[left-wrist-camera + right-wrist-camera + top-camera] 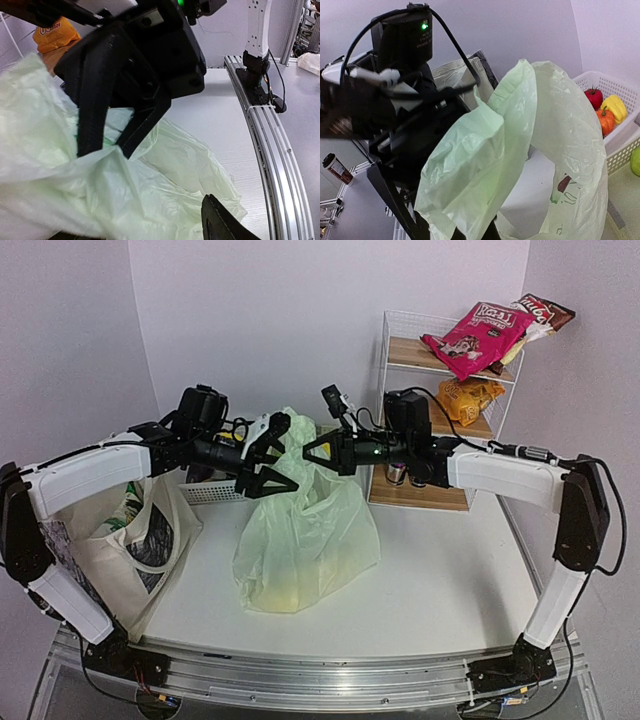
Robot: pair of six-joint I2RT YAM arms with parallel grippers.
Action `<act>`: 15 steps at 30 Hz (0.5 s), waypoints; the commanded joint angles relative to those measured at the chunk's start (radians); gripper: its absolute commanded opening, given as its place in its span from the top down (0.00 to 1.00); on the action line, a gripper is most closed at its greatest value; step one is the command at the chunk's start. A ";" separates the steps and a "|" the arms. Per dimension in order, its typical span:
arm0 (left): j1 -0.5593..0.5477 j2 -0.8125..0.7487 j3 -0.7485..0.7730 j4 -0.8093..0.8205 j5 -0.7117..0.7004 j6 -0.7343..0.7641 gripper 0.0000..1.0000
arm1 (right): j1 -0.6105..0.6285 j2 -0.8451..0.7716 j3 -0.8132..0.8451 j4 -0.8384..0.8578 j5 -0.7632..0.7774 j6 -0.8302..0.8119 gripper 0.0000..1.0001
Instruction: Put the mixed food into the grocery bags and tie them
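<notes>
The pale-green plastic grocery bag stands mid-table, and something yellowish shows through its bottom. Its top is drawn up to my right gripper, which is shut on a bunched fold of the bag. My left gripper faces it from the left, open, with one finger above the fold and one below. Only that gripper's lower fingertip shows over the plastic in the left wrist view. The cream canvas tote sags at the table's left edge. Snack packets, pink and orange, lie on the shelf.
A white wire shelf stands at the back right with small cans on its bottom board. A white plastic basket sits behind my left arm. It appears in the right wrist view as a basket of toy vegetables.
</notes>
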 commanded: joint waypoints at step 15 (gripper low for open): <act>0.099 0.045 0.241 -0.048 0.109 -0.103 0.18 | 0.001 -0.098 -0.053 0.039 -0.007 -0.046 1.00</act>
